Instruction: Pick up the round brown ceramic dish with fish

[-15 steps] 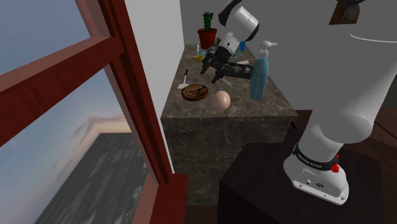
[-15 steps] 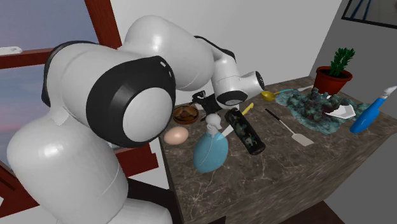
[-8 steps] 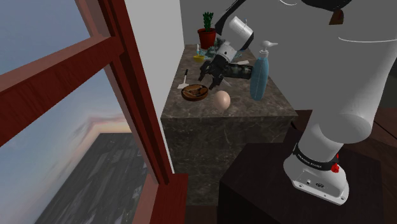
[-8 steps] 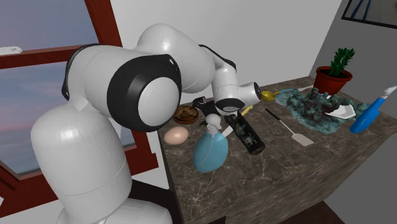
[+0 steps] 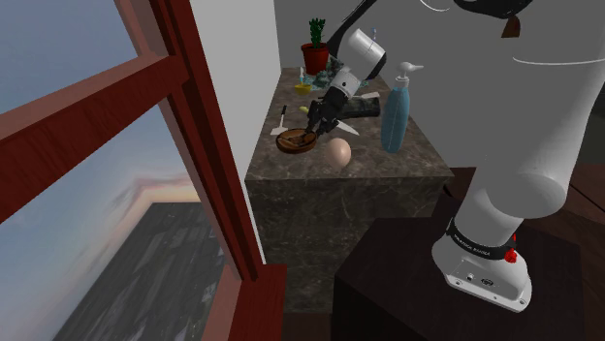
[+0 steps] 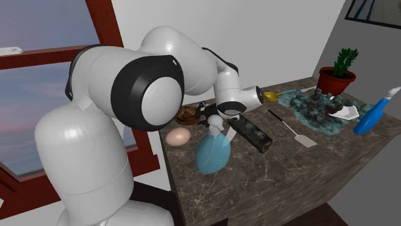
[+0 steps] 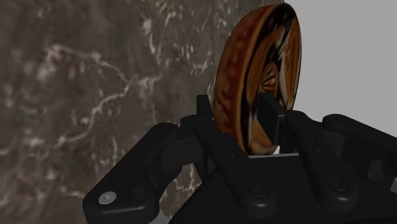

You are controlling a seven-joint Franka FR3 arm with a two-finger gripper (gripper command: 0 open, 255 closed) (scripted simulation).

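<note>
Dish [image 7: 257,70], brown and round, is clamped by its rim in our gripper [image 7: 247,127]. One black finger [image 7: 207,118] presses its outer wall and the other its patterned inner face.

In the shoulder view our gripper [image 5: 312,127] hangs right at the dish [image 5: 296,141], low over the worktop [image 5: 388,167] near the edge nearest the window [image 5: 116,116]. We cannot tell whether the dish touches the surface. An egg [image 5: 337,152] lies just beside the dish, between three and four o'clock. A blue bottle [image 5: 395,114] stands well apart at about two o'clock.

In the second exterior view the egg [image 6: 178,136] is at seven o'clock of the dish [image 6: 187,115]. A dark bottle [image 6: 250,133] lies toward four o'clock, with a spatula [image 6: 293,131] beyond it.
</note>
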